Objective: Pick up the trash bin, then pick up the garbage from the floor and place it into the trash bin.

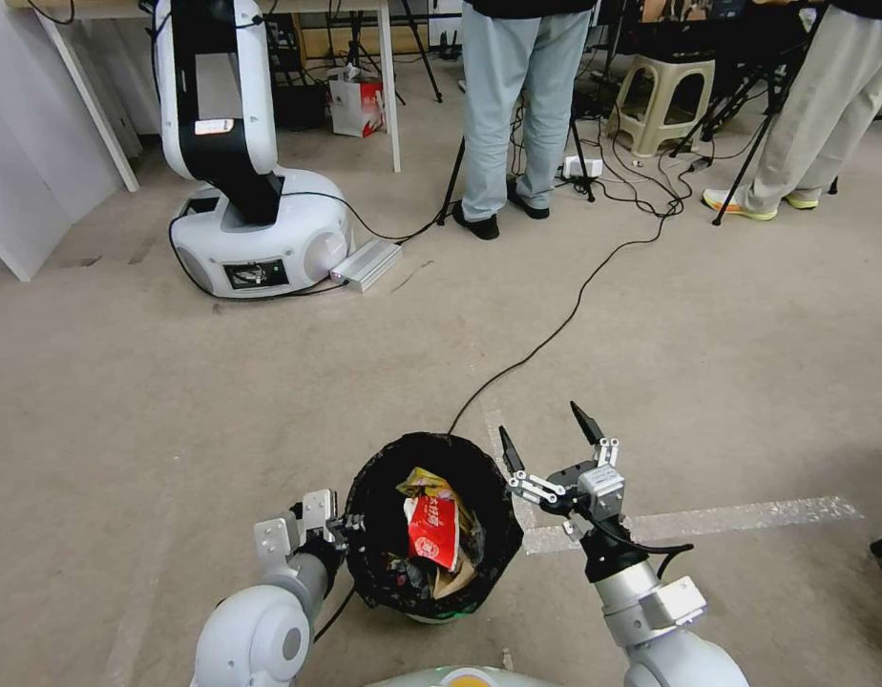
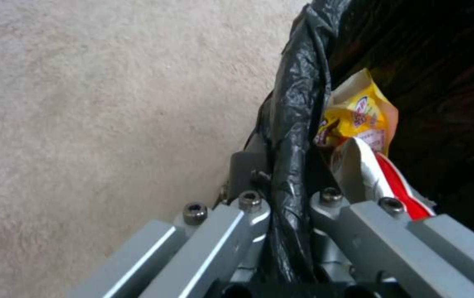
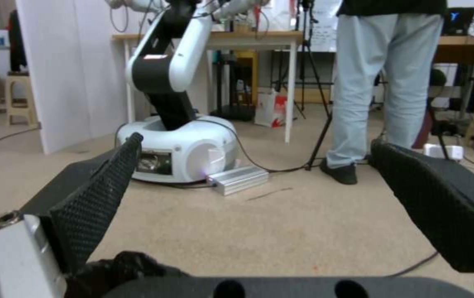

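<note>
Spreading beige carpet floor (image 1: 174, 401) looks free of litter around the robot, so pickup seems about done. Trash bin (image 1: 431, 523), white bucket with a black bag (image 2: 295, 136) folded over the rim, sits low centre between both arms. Left pincer (image 1: 350, 523) is clamped on the bagged rim, one finger inside and one outside, about to release the bin. Right pincer (image 1: 548, 447) hovers just beside the bin's right edge, spread wide, holding nothing. Inside the bin: red packet (image 1: 433, 530), yellow snack wrapper (image 2: 355, 118).
</note>
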Robot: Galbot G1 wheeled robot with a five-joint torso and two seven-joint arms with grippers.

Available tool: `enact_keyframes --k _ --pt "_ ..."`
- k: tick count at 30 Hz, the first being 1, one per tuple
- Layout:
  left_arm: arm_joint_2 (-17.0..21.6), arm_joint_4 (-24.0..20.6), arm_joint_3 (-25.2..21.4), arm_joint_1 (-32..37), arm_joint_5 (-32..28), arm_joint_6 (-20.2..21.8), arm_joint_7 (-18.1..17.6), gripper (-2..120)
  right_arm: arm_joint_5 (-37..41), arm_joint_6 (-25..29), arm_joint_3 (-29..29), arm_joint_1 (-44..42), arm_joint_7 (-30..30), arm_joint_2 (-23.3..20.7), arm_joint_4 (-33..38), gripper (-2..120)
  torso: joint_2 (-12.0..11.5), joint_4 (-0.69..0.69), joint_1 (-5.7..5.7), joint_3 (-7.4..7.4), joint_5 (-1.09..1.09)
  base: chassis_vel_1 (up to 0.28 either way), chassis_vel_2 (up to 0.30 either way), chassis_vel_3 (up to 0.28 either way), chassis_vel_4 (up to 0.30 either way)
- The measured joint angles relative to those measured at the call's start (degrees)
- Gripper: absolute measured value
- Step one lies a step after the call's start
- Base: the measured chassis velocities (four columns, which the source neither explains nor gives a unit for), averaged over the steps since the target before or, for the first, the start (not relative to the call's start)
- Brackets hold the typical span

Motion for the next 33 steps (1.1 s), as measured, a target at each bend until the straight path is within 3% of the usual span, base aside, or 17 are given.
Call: enact_keyframes --k 5,7,11,19,21,23,25,33 --pt "-0.54 0.84 -0.73 -0.6 0.1 -0.42 0.07 20 -0.01 0.12 -0.5 0.19 -0.32 -0.53 -0.1 100 0.0 0.0 0.0 0.0 0.0 0.0 0.0 0.0 0.0" --pt "-0.58 0.92 -0.79 -0.66 0.11 -0.45 0.05 21 0.01 0.14 -0.5 0.2 -0.35 -0.59 -0.1 100 0.0 0.0 0.0 0.0 0.0 0.0 0.0 0.0 0.0" --pt "-1.0 1.75 -0.89 -1.28 0.07 -0.91 -0.12 43 0.19 0.56 0.2 0.0 -0.77 -0.94 0.19 100 0.0 0.0 0.0 0.0 0.01 0.0 0.0 0.0 0.0" --pt "-1.65 2.98 -0.96 -2.4 -0.14 -1.88 -0.29 68 -0.08 1.2 0.58 -1.0 -1.62 -0.9 0.7 100 0.0 -0.01 0.0 -0.01 -0.01 0.0 0.0 0.0 0.0" --pt "-1.5 1.28 -0.96 -2.22 -0.79 -1.8 -0.51 80 -0.33 1.46 0.7 -1.33 -1.95 -0.91 0.7 100 0.0 -0.02 0.0 0.01 -0.07 0.0 0.0 0.0 0.0" --pt "-1.44 0.51 -0.97 -2.16 -0.96 -1.78 -0.55 83 -0.41 1.49 0.7 -1.39 -2.03 -0.9 0.7 100 0.0 -0.02 0.0 0.01 -0.06 0.0 0.0 0.0 0.0" --pt "-1.37 -1.9 -0.96 -1.87 -1.18 -1.71 -0.69 96 -0.86 1.64 0.47 -1.57 -2.3 -0.73 0.69 100 0.0 -0.02 0.0 0.01 -0.05 0.0 0.0 0.0 0.0" --pt "-1.13 -8.75 -2.02 0.87 -1.01 -1.32 -1.9 100 -1.8 2.11 -0.49 -1.78 -2.62 -0.28 0.01 100 0.0 -0.01 0.0 0.0 -0.01 0.0 0.0 0.0 0.0"
